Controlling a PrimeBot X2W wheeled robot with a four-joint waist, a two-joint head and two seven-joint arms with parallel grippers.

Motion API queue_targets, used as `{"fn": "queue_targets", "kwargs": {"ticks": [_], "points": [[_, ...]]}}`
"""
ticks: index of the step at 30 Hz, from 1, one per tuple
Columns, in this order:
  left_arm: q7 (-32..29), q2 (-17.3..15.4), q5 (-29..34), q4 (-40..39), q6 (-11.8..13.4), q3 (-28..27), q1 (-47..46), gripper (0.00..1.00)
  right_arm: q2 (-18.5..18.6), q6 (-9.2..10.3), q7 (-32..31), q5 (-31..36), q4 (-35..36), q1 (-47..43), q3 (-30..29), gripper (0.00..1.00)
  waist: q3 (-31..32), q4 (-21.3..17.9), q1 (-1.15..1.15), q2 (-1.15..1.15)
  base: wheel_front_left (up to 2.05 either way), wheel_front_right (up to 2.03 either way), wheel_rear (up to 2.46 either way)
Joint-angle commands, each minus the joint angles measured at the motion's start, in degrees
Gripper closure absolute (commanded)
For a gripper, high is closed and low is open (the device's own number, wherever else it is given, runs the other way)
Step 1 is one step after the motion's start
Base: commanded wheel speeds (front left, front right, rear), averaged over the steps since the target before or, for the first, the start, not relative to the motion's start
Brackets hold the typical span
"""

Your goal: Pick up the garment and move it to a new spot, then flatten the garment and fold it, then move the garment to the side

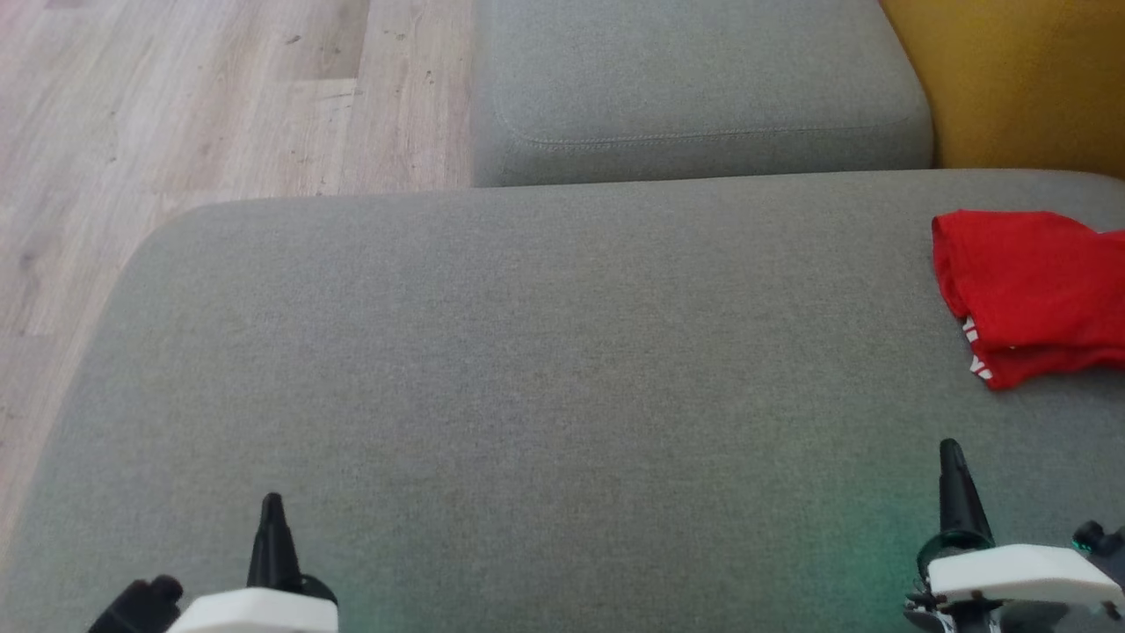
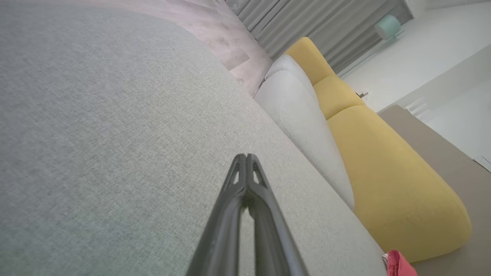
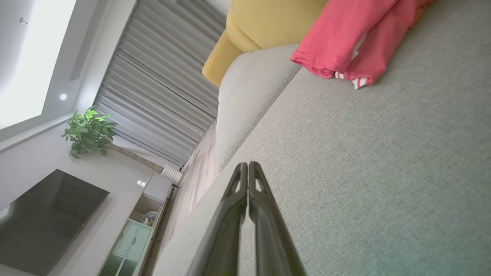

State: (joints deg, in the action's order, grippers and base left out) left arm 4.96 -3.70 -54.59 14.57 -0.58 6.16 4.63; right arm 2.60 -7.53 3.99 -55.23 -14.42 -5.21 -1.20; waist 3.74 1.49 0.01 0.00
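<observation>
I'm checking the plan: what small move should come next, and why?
Probably keep the right gripper shut and away from the red garment: it lies already folded at the side on the grey cushion just ahead of that gripper, which is shut and empty, as is the left gripper.

Bright, soft, even light; scarcely any shadow on the grey cushion [image 1: 562, 352], whose lower right carries a faint green cast. Wrist views bow at the edges; a ceiling panel [image 3: 34, 57] glares white; the left gripper [image 2: 246, 156] blurs near the bottom edge
</observation>
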Motion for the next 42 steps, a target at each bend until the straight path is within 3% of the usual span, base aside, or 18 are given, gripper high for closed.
{"fn": "queue_targets", "kwargs": {"ticks": [1,42], "points": [[-0.37,-0.81,-1.51,-1.52,-0.42,-1.79,-3.41,1.00,1.02,0.02,-0.30,-1.53,1.66,3.40,0.17,1.00,-0.08,-0.03,0.00,0.00,0.00,0.00,0.00],[-7.30,-0.77,-29.65,-0.86,-5.24,-8.26,-8.77,1.00,1.10,0.04,-7.17,-28.55,0.77,9.26,-3.04,1.00,-2.93,-1.12,-0.01,0.00,0.00,0.00,0.00]]}}
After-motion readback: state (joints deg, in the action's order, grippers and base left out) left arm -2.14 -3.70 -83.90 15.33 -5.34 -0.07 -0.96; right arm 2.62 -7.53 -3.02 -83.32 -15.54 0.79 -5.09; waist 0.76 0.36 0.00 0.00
